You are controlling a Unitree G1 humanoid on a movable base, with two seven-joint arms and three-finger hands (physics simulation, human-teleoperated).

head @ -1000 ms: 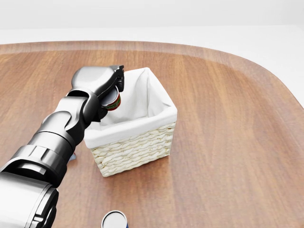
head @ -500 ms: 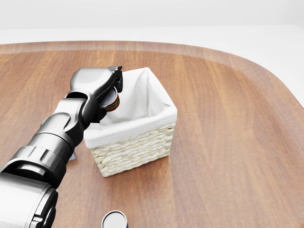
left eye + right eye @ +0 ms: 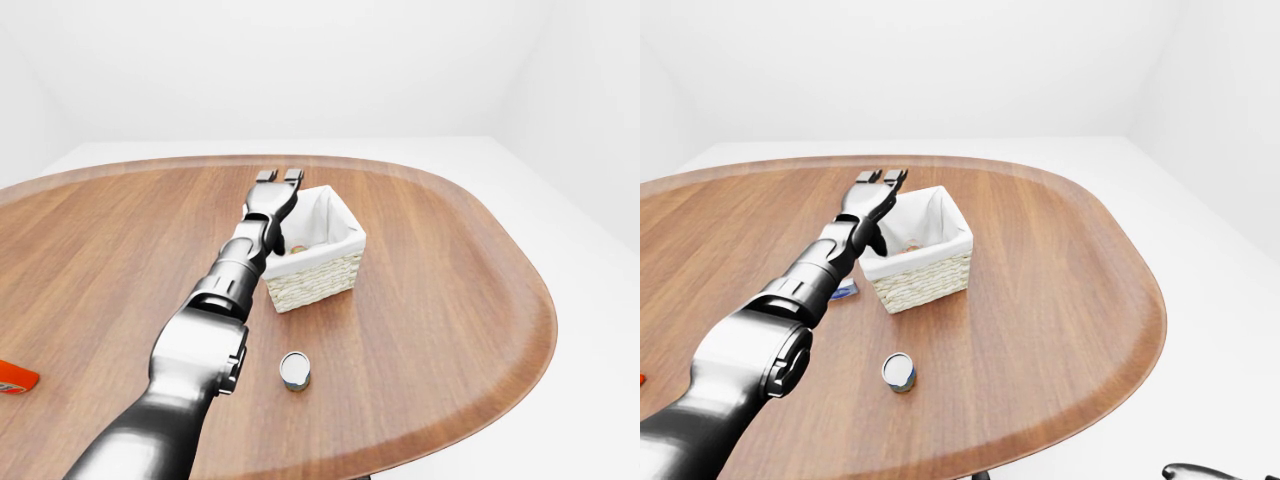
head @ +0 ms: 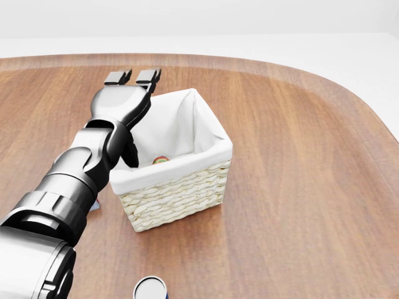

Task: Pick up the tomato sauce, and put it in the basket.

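We find the left hand point(image 4: 132, 79) stretched out over the far left rim of the basket point(image 4: 181, 190), its fingers point(image 4: 148, 76) straight and spread, gripping nothing. The tomato sauce point(image 4: 160, 160) lies inside the basket, low against the near wall of the white liner; only a small patch of its red and green top shows above the rim in the head view. We note a gap between the hand and the can, with the hand standing well above it.

The basket sits on the wooden worktop point(image 4: 299, 187), near its middle. A round tin point(image 3: 294, 370) with a silver lid stands upright on the worktop nearer to us than the basket and well apart from it. An orange packet point(image 3: 15, 377) lies at the far left edge of the left-eye view. We find only part of the right hand, at the bottom right corner of the right-eye view.
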